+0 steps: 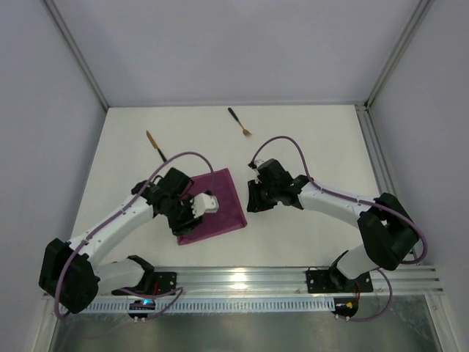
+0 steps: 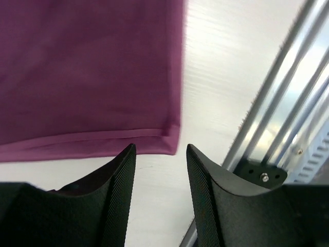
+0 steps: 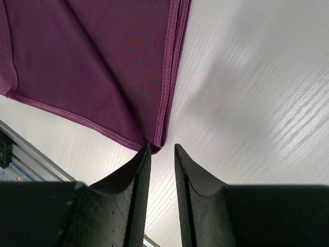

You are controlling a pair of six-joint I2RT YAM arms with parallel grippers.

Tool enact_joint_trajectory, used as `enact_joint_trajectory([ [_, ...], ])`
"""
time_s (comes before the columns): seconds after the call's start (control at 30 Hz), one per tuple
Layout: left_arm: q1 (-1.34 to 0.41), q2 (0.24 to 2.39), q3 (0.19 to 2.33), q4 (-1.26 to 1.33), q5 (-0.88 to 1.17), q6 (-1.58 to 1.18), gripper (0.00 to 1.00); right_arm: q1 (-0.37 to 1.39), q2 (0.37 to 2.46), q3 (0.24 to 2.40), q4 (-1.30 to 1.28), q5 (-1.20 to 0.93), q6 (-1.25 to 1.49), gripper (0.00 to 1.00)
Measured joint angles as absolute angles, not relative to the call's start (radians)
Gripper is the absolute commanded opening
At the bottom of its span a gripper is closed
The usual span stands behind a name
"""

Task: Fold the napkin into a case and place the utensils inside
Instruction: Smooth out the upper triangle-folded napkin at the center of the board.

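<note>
The magenta napkin (image 1: 220, 202) lies folded flat on the white table between my two arms. My left gripper (image 2: 161, 149) is open, its tips just short of the napkin's hemmed near corner (image 2: 172, 144), with only bare table between its fingers. In the top view the left gripper (image 1: 189, 224) sits over the napkin's left part. My right gripper (image 3: 162, 147) is open by a narrow gap and holds nothing; its left fingertip (image 3: 146, 150) is right at the folded corner (image 3: 160, 139). From above, the right gripper (image 1: 251, 205) is at the napkin's right edge. The knife (image 1: 155, 146) and fork (image 1: 239, 122) lie farther back.
An aluminium rail (image 1: 293, 279) runs along the table's near edge and shows in the left wrist view (image 2: 267, 128) to the right of the gripper. Frame posts and grey walls enclose the table on the left, right and back.
</note>
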State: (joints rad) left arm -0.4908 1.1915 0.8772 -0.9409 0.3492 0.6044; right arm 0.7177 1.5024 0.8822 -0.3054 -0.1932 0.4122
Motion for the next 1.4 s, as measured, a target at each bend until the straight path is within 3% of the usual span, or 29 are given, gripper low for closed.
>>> enact_joint_trajectory([
  [0.27,-0.728,1.168,0.727,-0.899,0.226,0.672,0.46,0.718,1.498,0.862,-0.31,-0.181,0.435,0.29],
  [0.53,-0.738,1.21,0.685,-0.778,0.137,0.683,0.41,0.718,1.498,0.822,-0.309,-0.167,0.453,0.29],
  [0.87,-0.738,1.291,0.678,-0.741,0.116,0.69,0.24,0.718,1.498,0.82,-0.309,-0.163,0.453,0.29],
  [1.13,-0.738,1.279,0.691,-0.787,0.131,0.69,0.38,0.718,1.498,0.82,-0.309,-0.162,0.453,0.29],
  [1.4,-0.738,1.251,0.722,-0.84,0.156,0.714,0.4,0.718,1.498,0.82,-0.309,-0.163,0.452,0.29],
])
